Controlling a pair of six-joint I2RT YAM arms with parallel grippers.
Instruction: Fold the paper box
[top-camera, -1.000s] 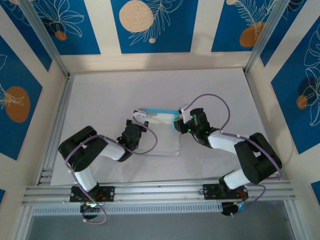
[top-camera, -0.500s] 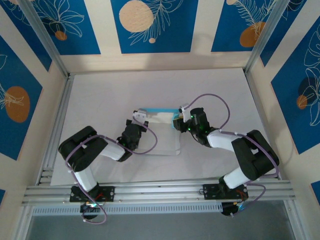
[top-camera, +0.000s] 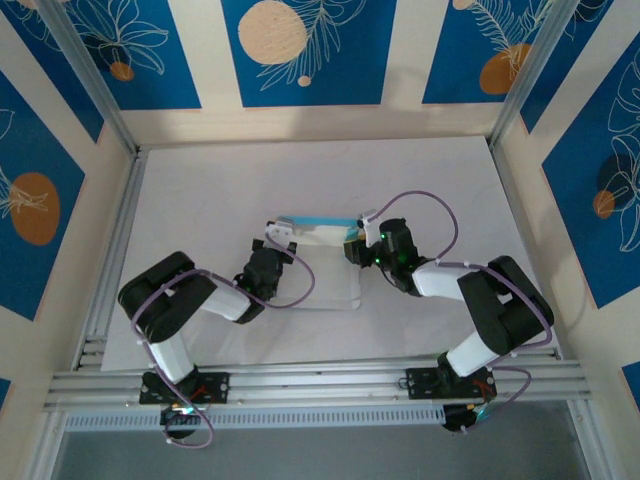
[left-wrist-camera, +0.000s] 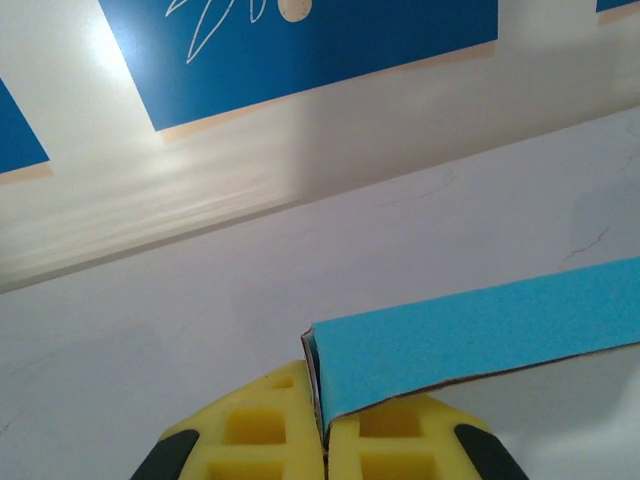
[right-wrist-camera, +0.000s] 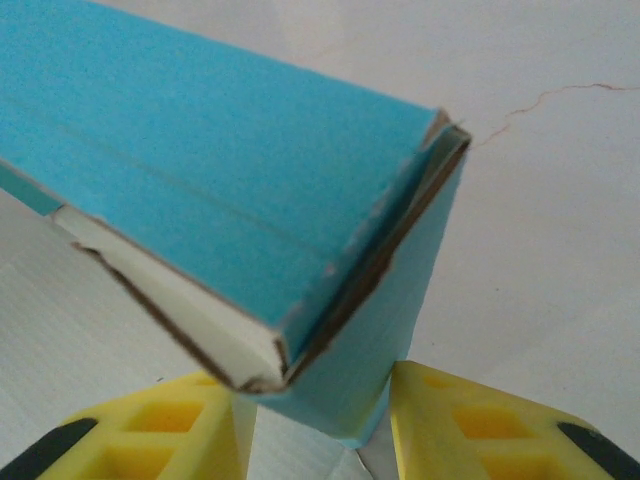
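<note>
The light-blue card paper box (top-camera: 322, 268), at the white table's (top-camera: 200, 190) centre, is pinched at its 9 o'clock end by the closed left gripper (left-wrist-camera: 322, 432), and its 3 o'clock corner, straddled by the parted right gripper (right-wrist-camera: 320, 440), should be squared before pressing.

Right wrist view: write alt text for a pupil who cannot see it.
A folded corner of the light-blue paper box, white inside, points down close to the camera. The yellow fingers of the right gripper stand apart either side of it, over the white table.
</note>
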